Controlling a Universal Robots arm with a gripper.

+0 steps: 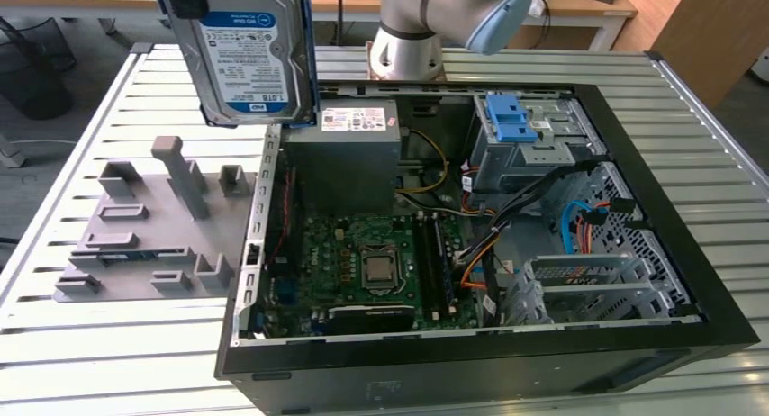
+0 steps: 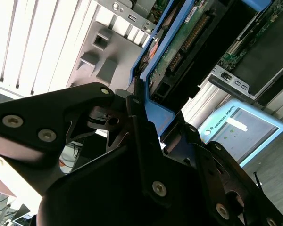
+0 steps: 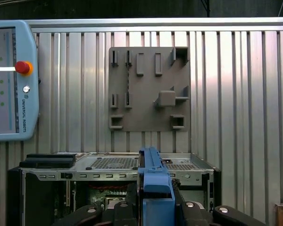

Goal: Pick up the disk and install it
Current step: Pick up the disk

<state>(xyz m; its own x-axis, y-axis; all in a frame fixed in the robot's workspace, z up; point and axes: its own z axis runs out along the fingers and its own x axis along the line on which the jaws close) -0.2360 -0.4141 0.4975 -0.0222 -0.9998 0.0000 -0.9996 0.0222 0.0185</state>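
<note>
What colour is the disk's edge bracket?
Blue: the bracket on the disk shows best in the first wrist view.

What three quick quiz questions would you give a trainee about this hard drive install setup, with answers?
1. What is the end effector holding?
2. True or false: the hard drive already sits inside the computer case.
3. In the exterior view, the grey fixture plate lies on which side of the case? A: the exterior view's left. B: the exterior view's right.
Key: 1. The hard drive, gripped at its blue bracket. 2. False; it is held up in the air. 3. A.
</note>
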